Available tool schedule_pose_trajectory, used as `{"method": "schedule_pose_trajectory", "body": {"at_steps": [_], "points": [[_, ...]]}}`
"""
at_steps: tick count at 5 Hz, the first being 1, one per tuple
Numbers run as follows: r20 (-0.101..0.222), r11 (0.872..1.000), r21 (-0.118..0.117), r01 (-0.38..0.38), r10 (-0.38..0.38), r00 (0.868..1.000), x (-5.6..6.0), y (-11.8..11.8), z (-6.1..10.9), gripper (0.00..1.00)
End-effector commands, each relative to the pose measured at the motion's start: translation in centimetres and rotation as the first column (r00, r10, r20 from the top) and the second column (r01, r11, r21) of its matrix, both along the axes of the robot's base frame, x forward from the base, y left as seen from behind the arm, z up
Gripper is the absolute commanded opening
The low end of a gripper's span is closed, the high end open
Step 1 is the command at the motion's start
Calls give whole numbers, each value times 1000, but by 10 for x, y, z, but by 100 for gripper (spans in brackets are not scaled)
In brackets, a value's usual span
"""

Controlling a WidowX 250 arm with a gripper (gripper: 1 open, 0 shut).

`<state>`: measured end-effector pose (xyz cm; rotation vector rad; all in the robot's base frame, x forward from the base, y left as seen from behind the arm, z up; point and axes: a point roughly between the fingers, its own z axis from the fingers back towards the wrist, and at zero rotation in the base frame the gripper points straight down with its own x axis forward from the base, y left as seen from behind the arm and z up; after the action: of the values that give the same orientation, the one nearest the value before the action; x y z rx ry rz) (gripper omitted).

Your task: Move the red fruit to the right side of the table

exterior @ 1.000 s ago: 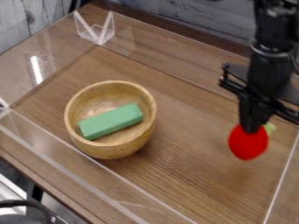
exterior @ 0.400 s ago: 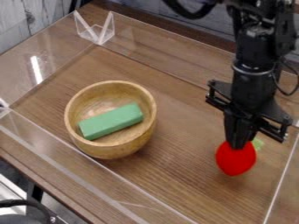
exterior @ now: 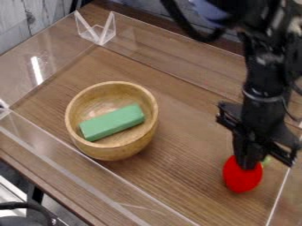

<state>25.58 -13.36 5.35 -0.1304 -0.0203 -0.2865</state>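
The red fruit (exterior: 243, 176) sits low at the table's (exterior: 177, 181) right side, close to the clear right wall and apparently resting on the wood. My gripper (exterior: 250, 161) points straight down onto the fruit's top. Its dark fingers stand close together and pinch the fruit's upper part, hiding part of the leafy top. I see no gap between fingers and fruit.
A wooden bowl (exterior: 112, 120) holding a green rectangular block (exterior: 112, 122) stands left of centre. Low clear acrylic walls (exterior: 283, 194) edge the table, with the right wall right beside the fruit. A clear stand (exterior: 97, 28) sits at the back left.
The gripper has sunk with the red fruit and shifted toward the front right corner. The fruit now sits lower, down at the table surface.
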Motion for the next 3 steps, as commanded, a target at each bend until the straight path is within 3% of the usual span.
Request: {"method": "schedule_pose_trajectory", "body": {"at_steps": [1, 3], "points": [[20, 1000, -12, 22, -22, 1000, 5, -10, -10, 0], [26, 998, 3, 56, -56, 998, 23, 1, -5, 0]]}}
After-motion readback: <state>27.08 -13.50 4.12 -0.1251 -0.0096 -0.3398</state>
